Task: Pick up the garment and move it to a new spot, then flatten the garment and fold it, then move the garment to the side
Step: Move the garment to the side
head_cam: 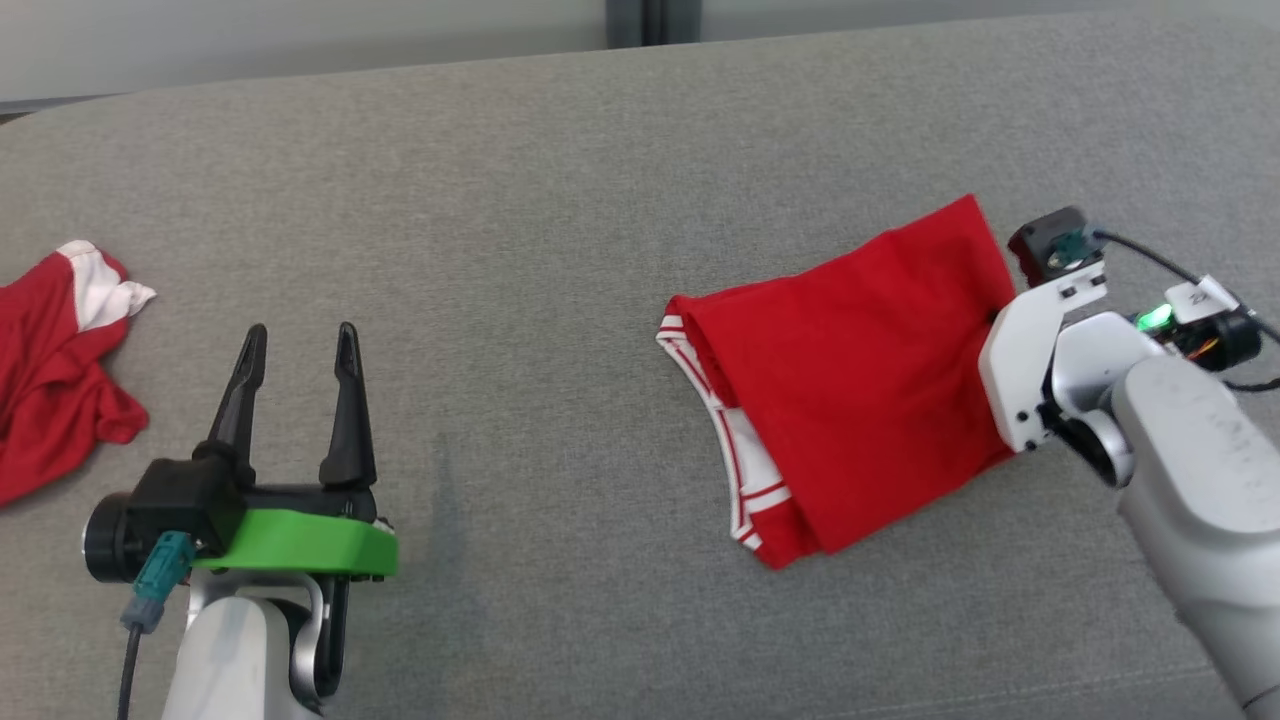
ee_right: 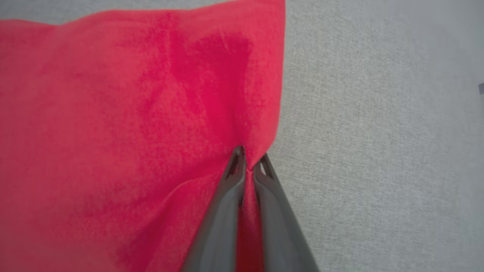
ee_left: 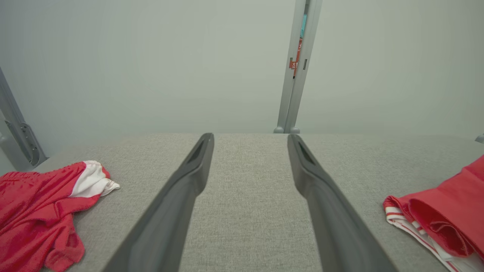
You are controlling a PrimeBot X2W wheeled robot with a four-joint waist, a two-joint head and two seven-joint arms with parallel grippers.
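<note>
A folded red garment (head_cam: 850, 370) with white-striped trim lies on the grey fabric surface (head_cam: 560, 300) at the right; its rolled edge shows as the garment (ee_left: 442, 223) in the left wrist view. My right gripper (ee_right: 249, 162) is shut on a pinch of the garment (ee_right: 132, 132) near its right edge, fabric bunched between the fingertips. In the head view the right wrist housing (head_cam: 1040, 340) hides those fingers. My left gripper (head_cam: 298, 345) hovers open at the lower left, well away from the garment, nothing between its fingers (ee_left: 189, 181).
A second red-and-white garment (head_cam: 55, 350) lies crumpled at the far left edge, also seen as the crumpled garment (ee_left: 41, 215). A pale wall and a grey post (ee_left: 298, 64) stand behind the surface's far edge. A black cable (head_cam: 1150, 255) trails from the right wrist.
</note>
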